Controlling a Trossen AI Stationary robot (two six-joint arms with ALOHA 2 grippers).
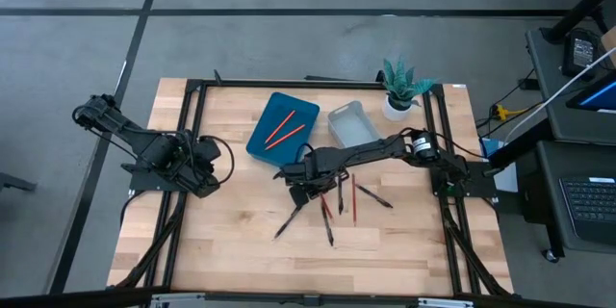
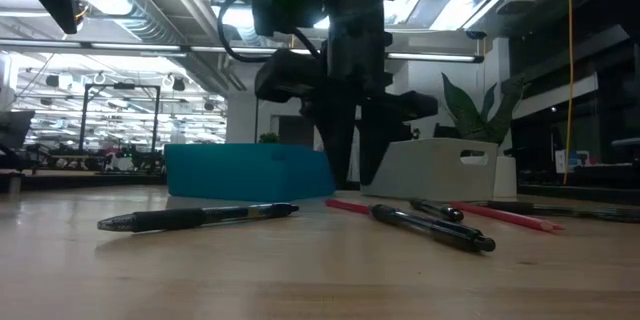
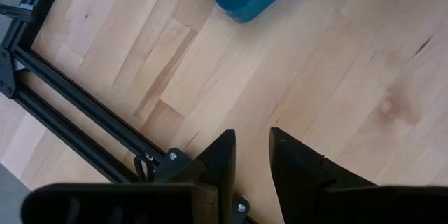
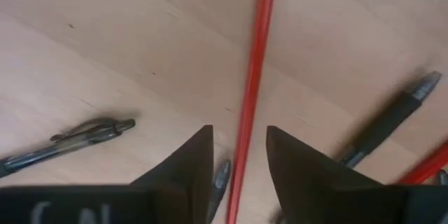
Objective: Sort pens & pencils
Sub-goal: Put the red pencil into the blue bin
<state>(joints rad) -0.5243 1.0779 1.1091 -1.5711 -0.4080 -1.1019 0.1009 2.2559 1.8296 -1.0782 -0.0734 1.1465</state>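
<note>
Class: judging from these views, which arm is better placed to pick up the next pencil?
Right. The right gripper hangs open astride a red pencil on the table; the left gripper waits by the table's left edge, far from the pile.

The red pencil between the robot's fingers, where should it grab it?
Grab the red pencil on its bare middle, coming straight down from above. It lies flat on the table, and the right tool already straddles it, fingers open on either side. A black pen lies close by, so stay clear of it.

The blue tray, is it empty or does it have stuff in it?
Not empty. The blue tray holds two red pencils lying inside it, seen from above. No black pens are in it.
</note>
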